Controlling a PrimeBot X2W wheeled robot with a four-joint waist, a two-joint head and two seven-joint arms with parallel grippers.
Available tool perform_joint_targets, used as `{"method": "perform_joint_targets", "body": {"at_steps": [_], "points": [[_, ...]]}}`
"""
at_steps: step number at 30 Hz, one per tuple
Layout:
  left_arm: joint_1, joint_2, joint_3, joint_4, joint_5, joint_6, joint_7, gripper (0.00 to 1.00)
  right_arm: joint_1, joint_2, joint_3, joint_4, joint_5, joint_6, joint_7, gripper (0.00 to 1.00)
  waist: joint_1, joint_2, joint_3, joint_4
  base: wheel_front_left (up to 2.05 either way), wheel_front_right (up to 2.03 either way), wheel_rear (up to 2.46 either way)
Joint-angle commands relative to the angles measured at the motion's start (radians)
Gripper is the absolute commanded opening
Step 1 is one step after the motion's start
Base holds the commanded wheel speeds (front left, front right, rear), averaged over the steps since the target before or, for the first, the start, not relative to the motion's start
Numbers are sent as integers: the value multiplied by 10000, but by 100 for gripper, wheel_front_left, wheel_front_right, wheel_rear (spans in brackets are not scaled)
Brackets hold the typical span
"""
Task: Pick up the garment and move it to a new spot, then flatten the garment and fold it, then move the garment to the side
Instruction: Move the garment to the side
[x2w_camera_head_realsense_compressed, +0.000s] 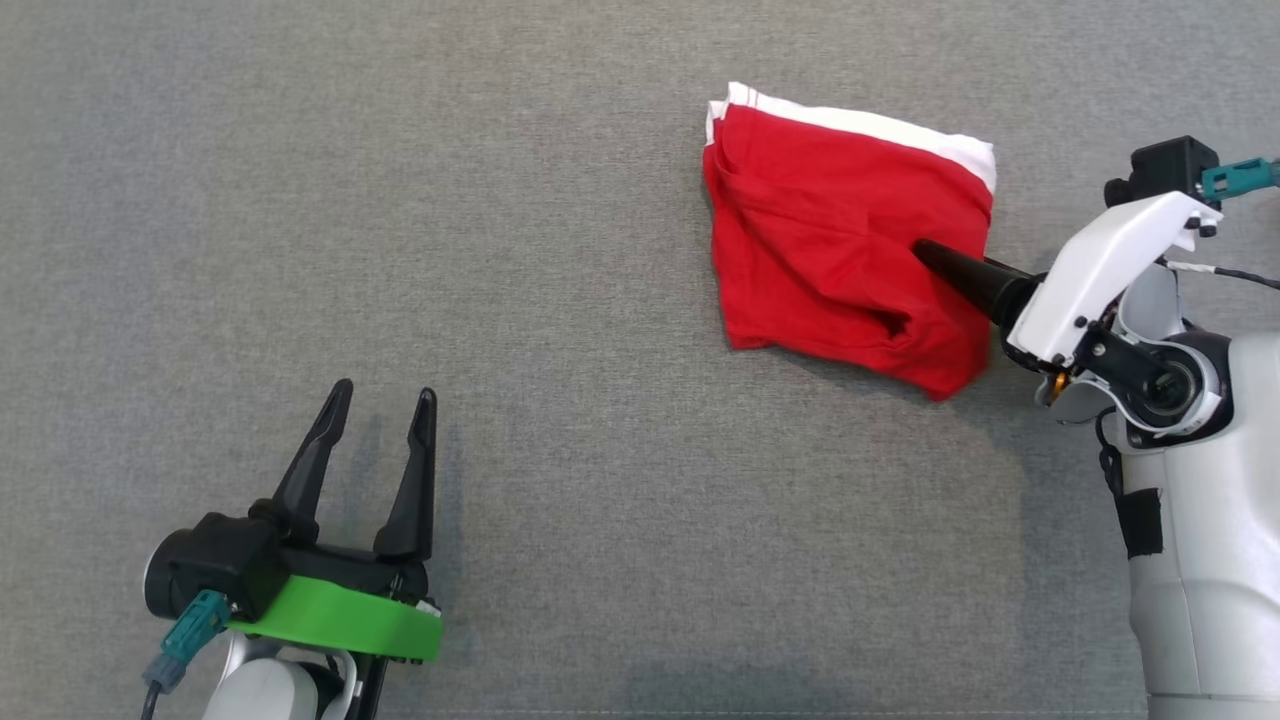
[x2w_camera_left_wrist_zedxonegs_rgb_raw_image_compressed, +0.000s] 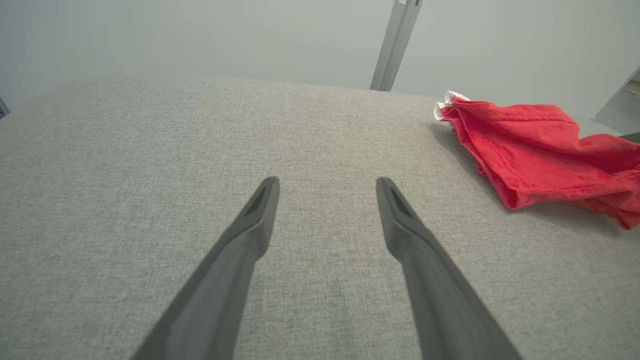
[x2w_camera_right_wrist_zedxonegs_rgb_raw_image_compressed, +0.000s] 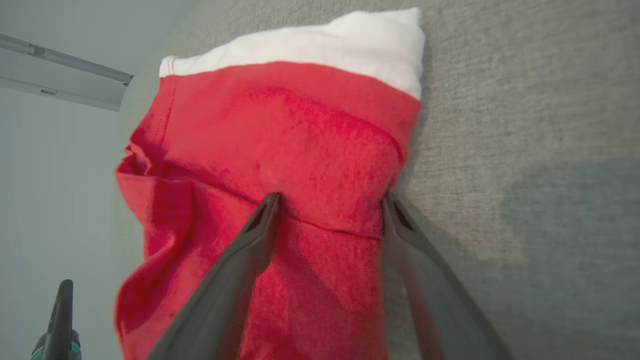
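The garment (x2w_camera_head_realsense_compressed: 830, 220) is red with a white band along its far edge and lies in a loose, rumpled fold at the upper right of the grey table. It also lies at the right of the left wrist view (x2w_camera_left_wrist_zedxonegs_rgb_raw_image_compressed: 530, 150). My right gripper (x2w_camera_head_realsense_compressed: 930, 255) reaches in from the right and stands open. One finger rests on top of the red cloth and the other sits at the garment's right edge (x2w_camera_right_wrist_zedxonegs_rgb_raw_image_compressed: 300, 125), as the right wrist view (x2w_camera_right_wrist_zedxonegs_rgb_raw_image_compressed: 331, 200) shows. My left gripper (x2w_camera_head_realsense_compressed: 385, 392) stands open at the lower left, nothing between its fingers (x2w_camera_left_wrist_zedxonegs_rgb_raw_image_compressed: 327, 182), well away from the garment.
The grey cloth-covered table (x2w_camera_head_realsense_compressed: 560, 300) spreads wide to the left of and in front of the garment. A metal post (x2w_camera_left_wrist_zedxonegs_rgb_raw_image_compressed: 395, 45) rises behind the table's far edge, and a pale rail (x2w_camera_right_wrist_zedxonegs_rgb_raw_image_compressed: 65, 75) runs beyond it. My left gripper's fingertip (x2w_camera_right_wrist_zedxonegs_rgb_raw_image_compressed: 61, 310) shows low in the right wrist view.
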Motion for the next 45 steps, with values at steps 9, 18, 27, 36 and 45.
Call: {"method": "perform_joint_targets", "body": {"at_steps": [9,18,27,36,45], "points": [[16,-296,309,131,192,-146,-24,100,-441,56,307,303,124,5,-192,0,0,0,-77,274,0,0,0],[236,-364,609,119,366,-282,-24,100,-279,-116,1222,-620,592,3,-6,0,0,0,-695,-608,0,0,0],[466,-129,893,-76,458,-257,-23,100,383,-329,1809,-2236,1116,5,238,0,0,0,-996,-2037,0,0,0],[441,165,838,-477,530,-205,233,100,787,-463,1323,-2378,1033,3,297,0,0,0,-856,-3440,0,0,0],[121,666,811,-1215,711,-137,936,100,872,-513,1059,-2109,1096,3,-203,0,0,0,-124,-4830,0,0,0]]}}
